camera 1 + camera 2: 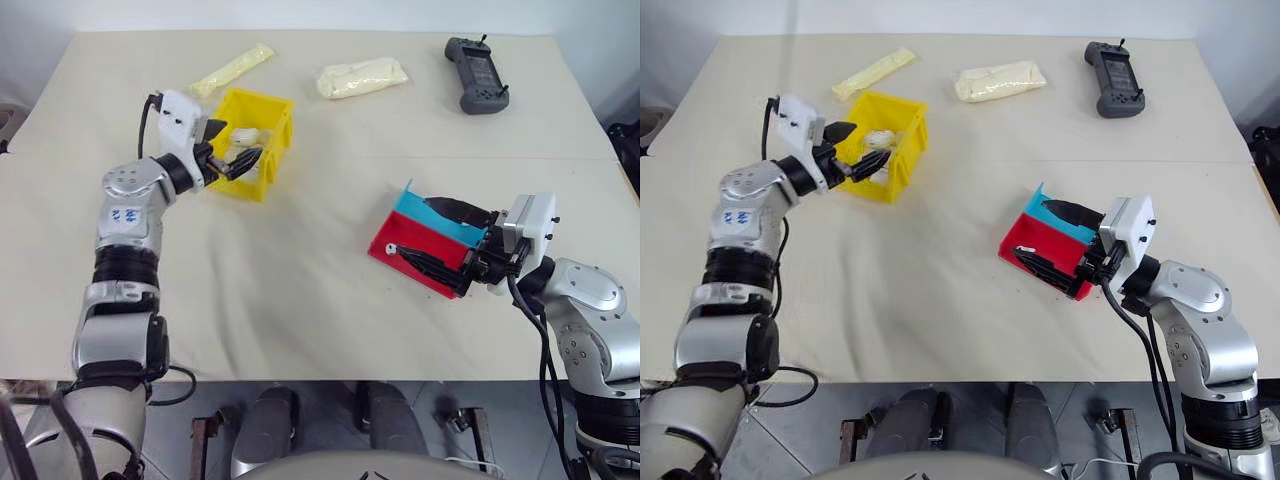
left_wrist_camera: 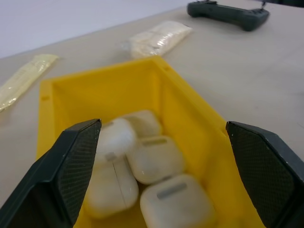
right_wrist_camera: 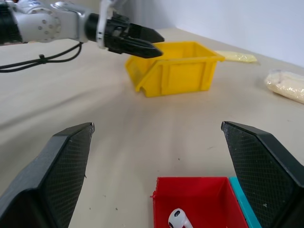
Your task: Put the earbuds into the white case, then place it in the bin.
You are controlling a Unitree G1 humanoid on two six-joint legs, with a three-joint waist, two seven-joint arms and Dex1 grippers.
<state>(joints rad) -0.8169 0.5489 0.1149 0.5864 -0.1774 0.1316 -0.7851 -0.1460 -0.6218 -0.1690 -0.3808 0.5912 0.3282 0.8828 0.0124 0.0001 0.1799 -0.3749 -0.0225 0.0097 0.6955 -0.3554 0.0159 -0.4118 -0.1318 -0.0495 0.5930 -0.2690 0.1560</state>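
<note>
- On the desk [image 1: 300,290], near its far left, the yellow bin [image 1: 262,135] is being approached by the left gripper [image 1: 236,150], whose fingers [image 2: 71,171] are being held released over the bin's near rim, grasping nothing.
- Several white cases [image 2: 154,159] are being kept inside the bin, lying against each other.
- Toward the near right, a red and teal tray [image 1: 425,240] is being flanked by the right gripper [image 1: 445,240], its fingers [image 3: 61,166] spread wide and holding nothing.
- One small white earbud [image 3: 178,219] is being held in the tray's red compartment.
- Along the far edge, two pale yellow packets [image 1: 362,76] and a dark handheld controller [image 1: 477,75] are being left well apart from both grippers.
</note>
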